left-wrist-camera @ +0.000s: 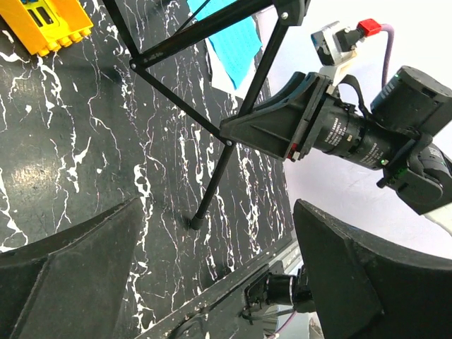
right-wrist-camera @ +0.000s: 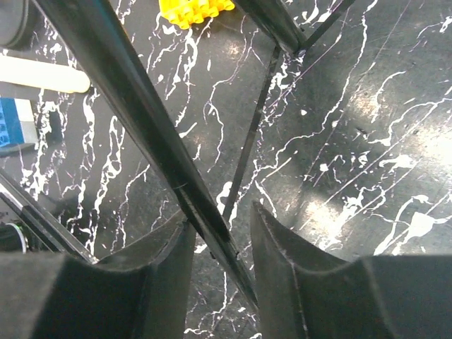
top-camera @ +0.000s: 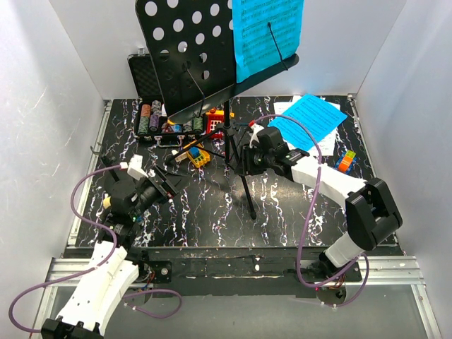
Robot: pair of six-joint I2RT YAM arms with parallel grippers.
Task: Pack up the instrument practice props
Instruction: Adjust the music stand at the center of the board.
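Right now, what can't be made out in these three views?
Right wrist view: whether the right claw pinches the music stand leg; the angle hides contact.
Top view: poker chip case partly hidden by the stand's desk.
Right wrist view: cream object cut off by left edge.

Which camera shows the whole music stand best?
The top view: the stand shows nearly whole, holey desk down to tripod legs. The left wrist view shows only its legs; the right wrist view only thin legs close up.

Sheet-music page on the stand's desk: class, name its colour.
The sheet-music page is bright blue, shown best in the top external view.
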